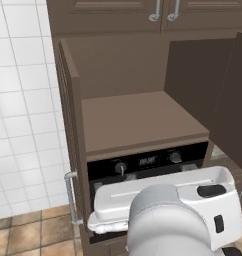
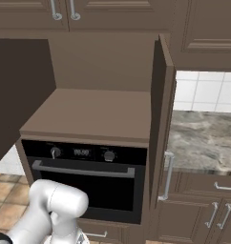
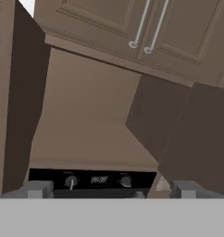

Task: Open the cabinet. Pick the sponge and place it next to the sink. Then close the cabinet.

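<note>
The cabinet stands open, both doors swung wide. Its left door (image 1: pixel 70 125) carries a long silver bar handle (image 1: pixel 70 197), and its right door (image 2: pixel 161 119) has one too (image 2: pixel 167 176). Inside, the plain brown shelf (image 1: pixel 138 120) (image 2: pixel 93 112) (image 3: pixel 90 143) lies bare. The sponge is out of view, and so is the sink. My gripper (image 3: pixel 113 190) is open and holds nothing. Its fingertips (image 3: pixel 40 189) are spread far apart, level with the oven's control panel and facing the cabinet's opening from a little way off.
A black oven (image 2: pixel 84 176) (image 1: pixel 148 161) sits right under the shelf. Upper doors with long bar handles (image 3: pixel 144 28) hang above. A marbled counter (image 2: pixel 203 138) runs off to the right over lower drawers. White wall tiles (image 1: pixel 23 115) are to the left.
</note>
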You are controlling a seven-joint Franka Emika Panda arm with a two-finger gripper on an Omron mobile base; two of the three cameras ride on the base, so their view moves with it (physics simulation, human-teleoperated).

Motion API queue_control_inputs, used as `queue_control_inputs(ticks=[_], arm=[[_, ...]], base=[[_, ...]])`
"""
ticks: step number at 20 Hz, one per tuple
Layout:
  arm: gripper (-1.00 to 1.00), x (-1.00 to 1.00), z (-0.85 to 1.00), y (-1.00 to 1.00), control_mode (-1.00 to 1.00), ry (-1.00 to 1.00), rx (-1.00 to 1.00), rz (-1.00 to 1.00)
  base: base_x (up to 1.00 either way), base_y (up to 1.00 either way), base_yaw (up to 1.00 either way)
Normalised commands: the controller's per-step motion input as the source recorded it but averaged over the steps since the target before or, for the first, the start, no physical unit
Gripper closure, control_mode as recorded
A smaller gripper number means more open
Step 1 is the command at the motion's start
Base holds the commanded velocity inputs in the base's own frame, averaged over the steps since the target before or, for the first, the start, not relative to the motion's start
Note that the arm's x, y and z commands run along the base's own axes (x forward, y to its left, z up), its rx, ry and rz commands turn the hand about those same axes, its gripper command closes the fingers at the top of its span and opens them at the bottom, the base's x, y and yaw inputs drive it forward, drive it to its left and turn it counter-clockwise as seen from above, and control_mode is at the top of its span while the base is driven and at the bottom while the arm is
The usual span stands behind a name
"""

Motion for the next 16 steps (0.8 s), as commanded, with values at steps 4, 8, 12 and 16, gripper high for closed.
queue_control_inputs(ticks=[4,8,12,16], arm=[[-1.0,0.19,0.0,0.15,-1.0,0.0,-0.01,-0.15],[-1.0,0.44,0.0,0.18,-1.0,0.0,-0.01,-0.13],[-1.0,0.57,-0.04,0.32,-1.0,-0.03,-0.01,-0.09],[-1.0,0.51,-0.18,0.41,-1.0,-0.06,0.0,-0.07]], base=[[0.0,0.0,0.0],[0.0,0.0,0.0],[0.0,0.0,0.0],[0.0,0.0,0.0]])
